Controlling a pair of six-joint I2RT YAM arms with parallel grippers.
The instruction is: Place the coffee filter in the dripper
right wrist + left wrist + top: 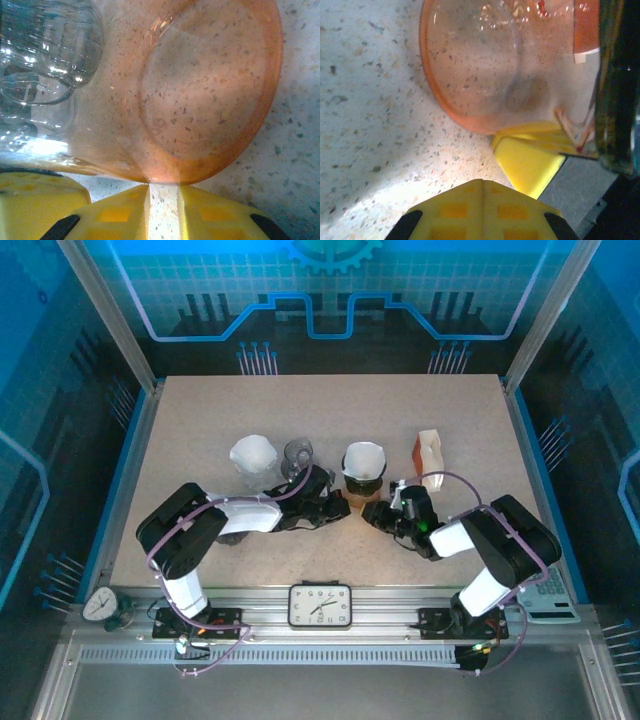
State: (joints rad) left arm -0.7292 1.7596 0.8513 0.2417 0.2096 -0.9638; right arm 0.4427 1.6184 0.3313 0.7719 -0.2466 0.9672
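Since the filter (364,454) seems, from above, to sit already as a white cone in the mouth of the dripper (361,485), just ahead of both sets of fingertips, the main danger I judge is undoing that. The left gripper (482,187) is clenched, its yellow pads meeting along a seam with nothing between them, just short of the dripper's orange foot. The right gripper (162,192) faces the same foot from the other side, its fingers a narrow slit apart right at the rim. A light plastic dripper crowded like this could slide or tip at a small nudge, and the paper would lift out or slump to one side. If the right fingers pinch the rim and rise, the foot would tilt and the cone could spill. A glass (45,55) stands just beside the dripper, up and to the left of the right fingertips, so a sideways push could knock it. The two grippers are also near each other and could collide. Much is hard to read. I cannot tell whether the pale strip in the right gripper's slit is a thin clear part of the dripper or only the speckled table (370,100). Both wrist views cut off the dripper's upper part, so how deep the filter sits cannot be checked. From above, the dark fingertips merge with shadow, hiding any contact. Well to the left of the left gripper a white cone (253,453) could be spare filters, and the box (430,452) beyond the right gripper is unreadable.
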